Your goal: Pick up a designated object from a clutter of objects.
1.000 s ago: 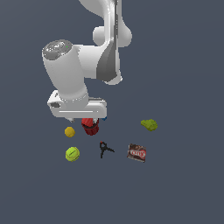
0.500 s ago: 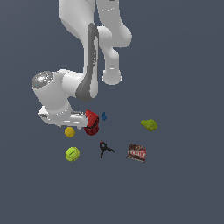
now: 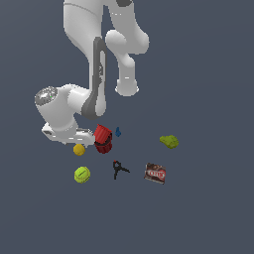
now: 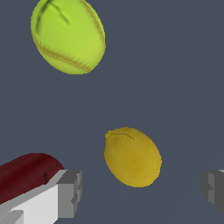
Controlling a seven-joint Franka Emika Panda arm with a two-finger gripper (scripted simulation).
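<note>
Your gripper [image 4: 140,190] hangs with its fingers [image 4: 70,192] spread wide apart, holding nothing. The golden-yellow lemon-like ball [image 4: 132,156] lies on the surface between them, untouched, beside the red cups [image 3: 103,138]; the lime-green ball [image 4: 68,35] sits nearby.

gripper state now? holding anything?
Gripper: open, holding nothing; the yellow ball lies between its fingers, not touched.
</note>
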